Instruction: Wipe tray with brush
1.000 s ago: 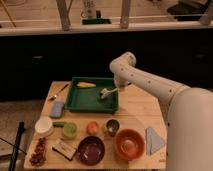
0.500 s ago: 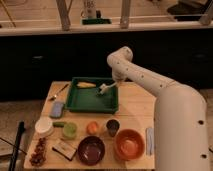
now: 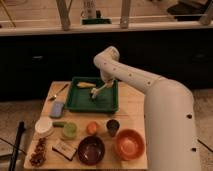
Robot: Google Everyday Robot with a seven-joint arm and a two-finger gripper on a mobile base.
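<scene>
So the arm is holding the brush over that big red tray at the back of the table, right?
Not quite: the tray is dark green, not red, as the camera view shows. The gripper does hang over its right part with the brush at the back of the table.

the gripper (image 3: 103, 84) sits low over the far right of the tray (image 3: 80, 104), brush (image 3: 100, 90) beneath it. tray's front left lies open; bowls (image 3: 130, 144) and cups (image 3: 113, 127) crowd the near side.
</scene>
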